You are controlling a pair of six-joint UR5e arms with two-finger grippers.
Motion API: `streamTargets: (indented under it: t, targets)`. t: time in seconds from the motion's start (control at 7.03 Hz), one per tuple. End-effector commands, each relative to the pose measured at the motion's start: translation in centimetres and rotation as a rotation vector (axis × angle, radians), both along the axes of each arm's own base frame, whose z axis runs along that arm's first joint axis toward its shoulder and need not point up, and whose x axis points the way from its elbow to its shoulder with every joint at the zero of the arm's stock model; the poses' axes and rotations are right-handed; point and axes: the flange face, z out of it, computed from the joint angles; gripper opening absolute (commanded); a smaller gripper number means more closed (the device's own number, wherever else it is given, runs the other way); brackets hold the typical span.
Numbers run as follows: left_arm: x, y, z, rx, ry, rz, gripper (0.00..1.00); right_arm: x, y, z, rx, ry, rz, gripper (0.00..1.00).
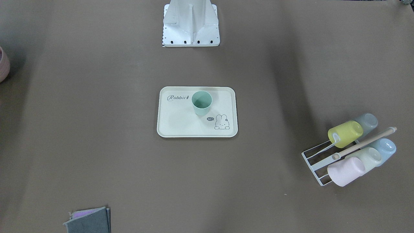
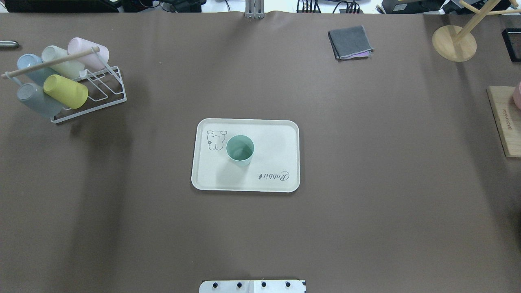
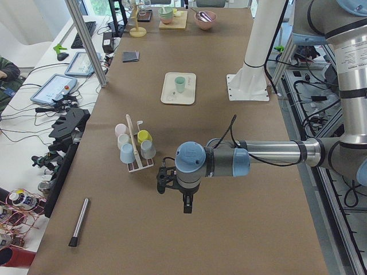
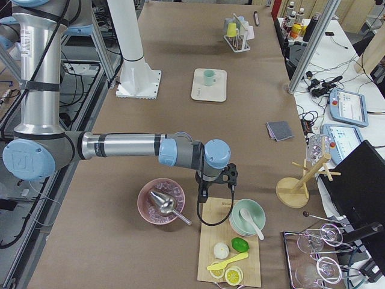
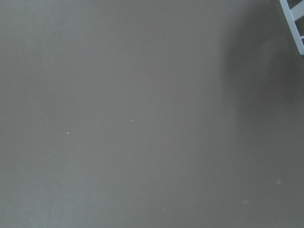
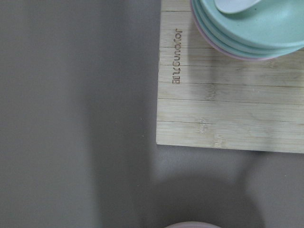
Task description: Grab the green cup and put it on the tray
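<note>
The mint-green cup [image 2: 240,150] stands upright on the cream "Rabbit" tray [image 2: 276,142] at the table's middle, near the bunny drawing; it also shows in the front view [image 1: 201,103] on the tray [image 1: 174,124]. No gripper touches it. My left gripper [image 3: 186,203] hangs over bare table far from the tray, beside the cup rack; I cannot tell whether it is open or shut. My right gripper [image 4: 203,195] hangs at the other table end by a wooden board; I cannot tell its state either. Neither wrist view shows fingers.
A white wire rack [image 2: 89,87] holds several pastel cups, among them a yellow-green one [image 2: 66,91]. A folded grey cloth [image 2: 350,42] lies at the far side. A bamboo board [image 6: 228,109] carries stacked bowls [image 6: 251,28]. A pink bowl [image 4: 161,200] sits beside it.
</note>
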Motion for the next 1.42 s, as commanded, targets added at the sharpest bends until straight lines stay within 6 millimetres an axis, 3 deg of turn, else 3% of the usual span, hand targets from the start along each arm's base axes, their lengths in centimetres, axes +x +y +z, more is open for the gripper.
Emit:
streamTargets:
  t: [0.0, 1.28]
  targets:
    - [0.0, 0.2, 0.0, -0.003, -0.002, -0.002, 0.98, 0.1, -0.5, -0.2, 0.007, 0.013, 0.001, 1.0]
    - [0.1, -0.2, -0.3, 0.002, 0.006, -0.001, 0.98, 1.2, -1.9, -0.9, 0.087, 0.166, -0.006, 1.0]
